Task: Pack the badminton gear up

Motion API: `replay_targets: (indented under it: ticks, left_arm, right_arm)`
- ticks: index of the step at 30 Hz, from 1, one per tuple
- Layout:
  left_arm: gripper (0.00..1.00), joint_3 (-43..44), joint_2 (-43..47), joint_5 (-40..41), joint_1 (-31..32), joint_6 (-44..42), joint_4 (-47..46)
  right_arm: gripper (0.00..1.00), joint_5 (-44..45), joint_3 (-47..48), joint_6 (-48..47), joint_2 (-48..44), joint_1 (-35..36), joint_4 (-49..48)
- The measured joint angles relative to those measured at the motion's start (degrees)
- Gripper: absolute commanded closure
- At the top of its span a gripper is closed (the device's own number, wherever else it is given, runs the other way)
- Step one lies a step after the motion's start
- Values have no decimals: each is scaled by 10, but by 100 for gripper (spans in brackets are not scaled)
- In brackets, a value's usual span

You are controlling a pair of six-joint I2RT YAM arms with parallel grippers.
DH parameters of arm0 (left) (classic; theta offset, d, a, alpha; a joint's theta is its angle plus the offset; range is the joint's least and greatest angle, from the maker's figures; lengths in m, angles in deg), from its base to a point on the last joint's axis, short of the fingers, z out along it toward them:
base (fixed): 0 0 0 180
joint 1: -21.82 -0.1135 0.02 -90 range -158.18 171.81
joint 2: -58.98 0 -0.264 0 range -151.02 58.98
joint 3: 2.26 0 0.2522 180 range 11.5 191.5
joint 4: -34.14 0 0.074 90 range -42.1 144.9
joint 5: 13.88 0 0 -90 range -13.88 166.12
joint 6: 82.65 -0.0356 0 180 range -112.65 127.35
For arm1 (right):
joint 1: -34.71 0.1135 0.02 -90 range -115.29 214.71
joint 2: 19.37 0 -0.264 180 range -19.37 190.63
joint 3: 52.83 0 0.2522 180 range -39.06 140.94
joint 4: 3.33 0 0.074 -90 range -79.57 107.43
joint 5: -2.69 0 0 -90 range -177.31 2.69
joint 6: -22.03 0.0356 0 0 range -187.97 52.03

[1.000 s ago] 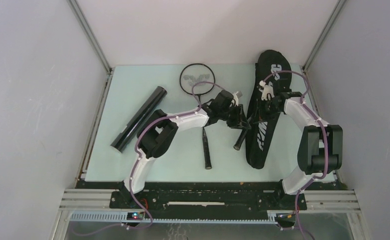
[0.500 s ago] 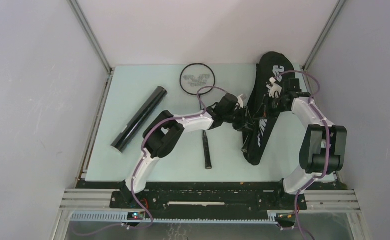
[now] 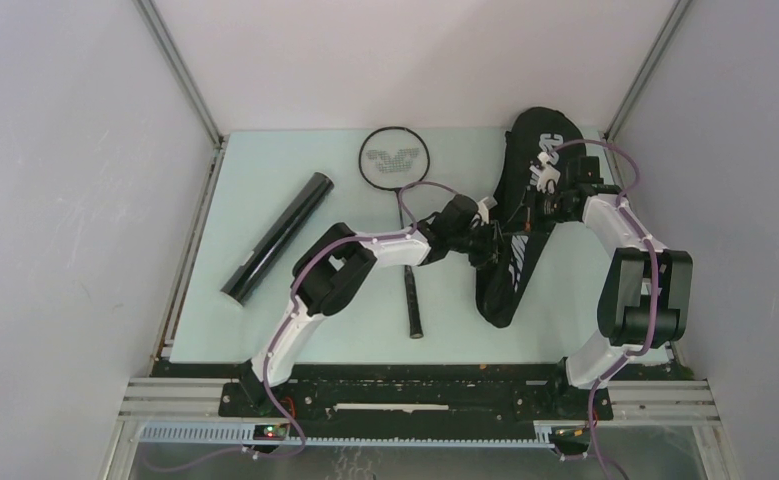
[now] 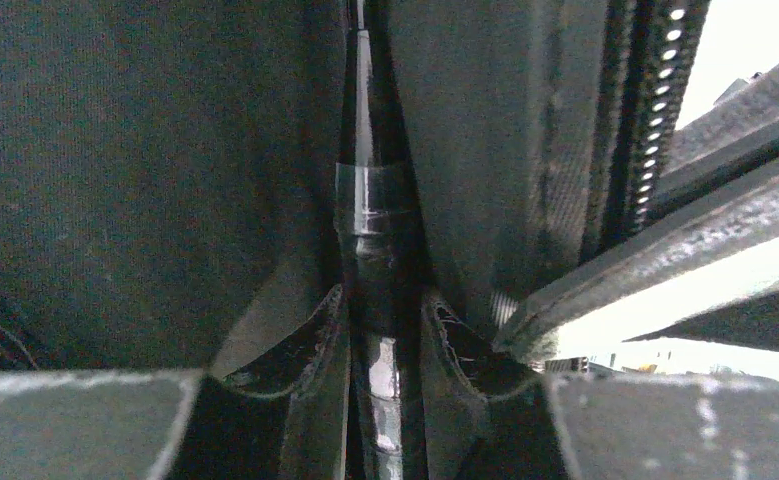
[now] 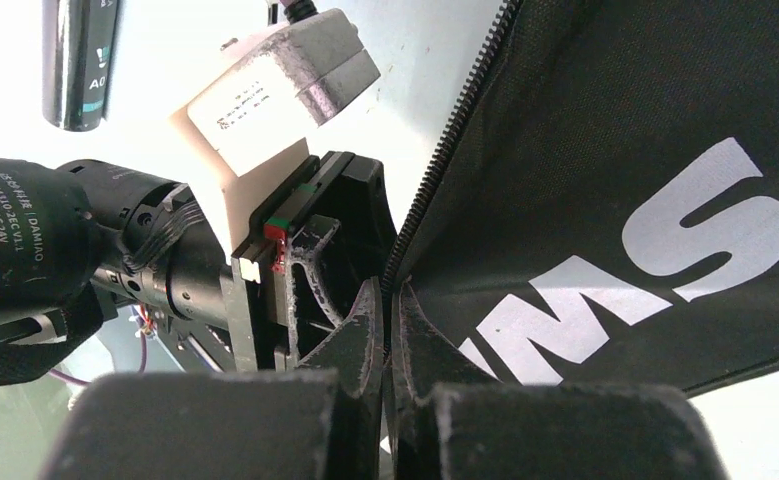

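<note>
A pale green table (image 3: 265, 170) sits boxed by plain grey-white walls (image 3: 385, 60) and slanting aluminium posts (image 3: 180, 70).

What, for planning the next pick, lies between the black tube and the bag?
Top view: one racket lies between the tube and the bag, with the left arm above its shaft.

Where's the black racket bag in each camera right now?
Top external: bag right of centre, lying lengthwise.
Left wrist: bag fabric fills the frame behind the gripped racket.
Right wrist: bag fills the right half, lettering showing.
Shared landmark: zipper teeth, both wrist views.
</note>
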Motion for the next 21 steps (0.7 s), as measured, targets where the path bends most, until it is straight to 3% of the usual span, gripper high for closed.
replay_targets:
  ticks: [6,10,21]
  left_arm:
    - [41,-7,0,-10,-3,-7,-20]
    - [27,-41,19,-10,-15,-62,-13]
    - [21,-120,182,-13,-86,-267,99]
  right_arm:
    - [100,-13,0,0,0,-4,2]
    - [100,-17,0,-11,0,-12,20]
    - [100,13,0,-64,0,-31,64]
